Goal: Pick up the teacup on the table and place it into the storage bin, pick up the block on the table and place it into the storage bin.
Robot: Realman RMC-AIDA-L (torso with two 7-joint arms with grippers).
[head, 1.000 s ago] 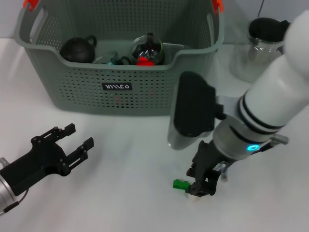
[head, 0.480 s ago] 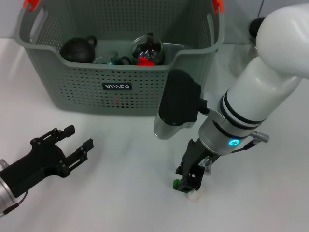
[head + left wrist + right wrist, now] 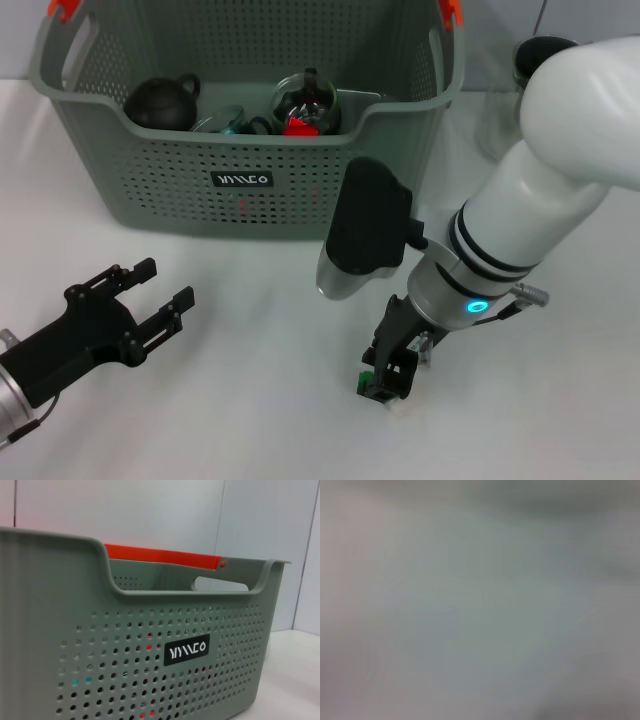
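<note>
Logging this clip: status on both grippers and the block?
Right gripper down on small green block on white table. Left gripper open, idle. Grey-green perforated storage bin behind; nothing between.

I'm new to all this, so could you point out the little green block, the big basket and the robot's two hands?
green block (image 3: 367, 379): head view, its visible green edge.
storage bin (image 3: 150, 180): head view, front wall.
right hand (image 3: 388, 378): head view, fingertips at the block.
left hand (image 3: 160, 295): head view, between its open fingers.
</note>
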